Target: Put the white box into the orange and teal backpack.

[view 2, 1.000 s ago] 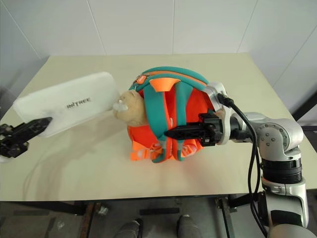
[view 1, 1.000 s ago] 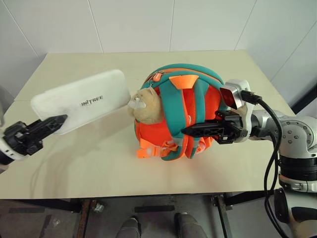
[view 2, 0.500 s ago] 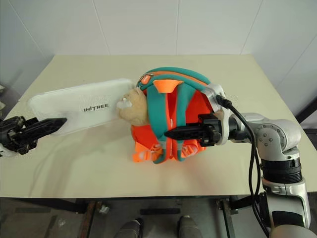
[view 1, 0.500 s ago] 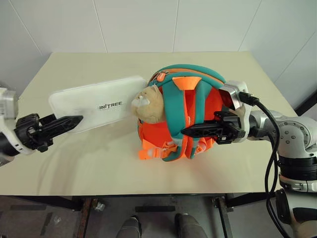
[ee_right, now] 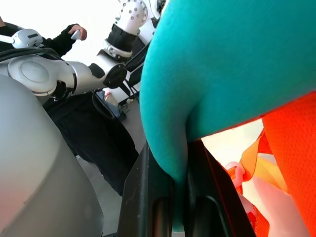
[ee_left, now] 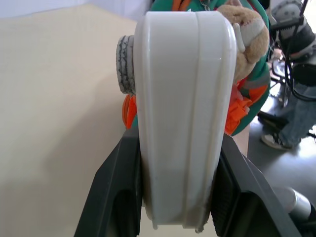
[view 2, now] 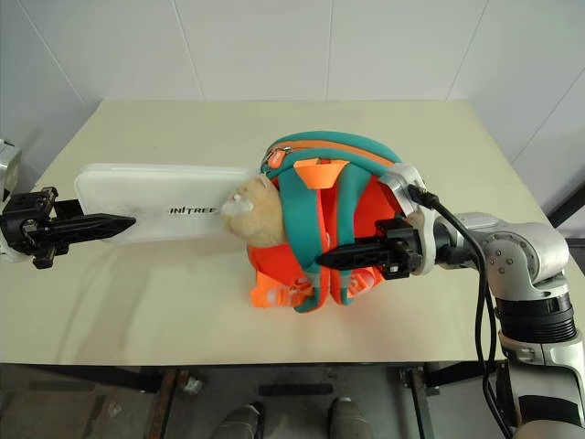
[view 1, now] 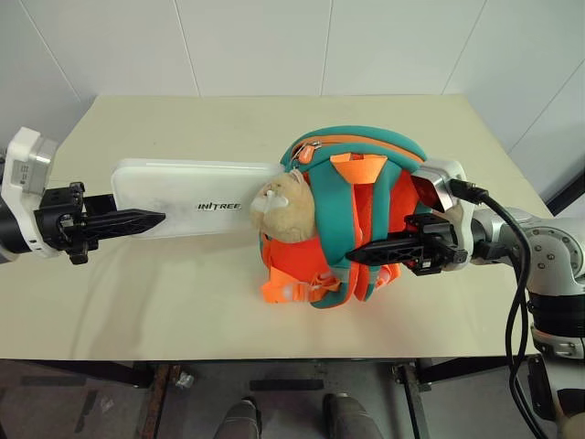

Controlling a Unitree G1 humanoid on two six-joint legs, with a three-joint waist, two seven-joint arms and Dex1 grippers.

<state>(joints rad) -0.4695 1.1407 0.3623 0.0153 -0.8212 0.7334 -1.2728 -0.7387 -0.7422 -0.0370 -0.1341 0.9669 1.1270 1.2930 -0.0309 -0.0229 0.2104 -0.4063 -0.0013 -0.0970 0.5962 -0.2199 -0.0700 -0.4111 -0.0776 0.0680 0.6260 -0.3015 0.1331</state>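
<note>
The white box (view 1: 187,186) looks rigid, light and smooth, likely slippery, so its near end suits a firm pinch; it is a long flat case with dark lettering, held level above the table (view 1: 164,302) by the left gripper (view 1: 137,219), far end at the orange and teal backpack (view 1: 366,219), whose teal strap the right gripper (view 1: 361,255) clamps.

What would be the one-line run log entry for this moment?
left gripper: shut on white box | box end at backpack opening, not inside | right gripper: shut on teal strap

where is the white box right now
In the head views the white box is on the robot's left, held above the table by the left gripper, its far end against the plush animal.
</note>
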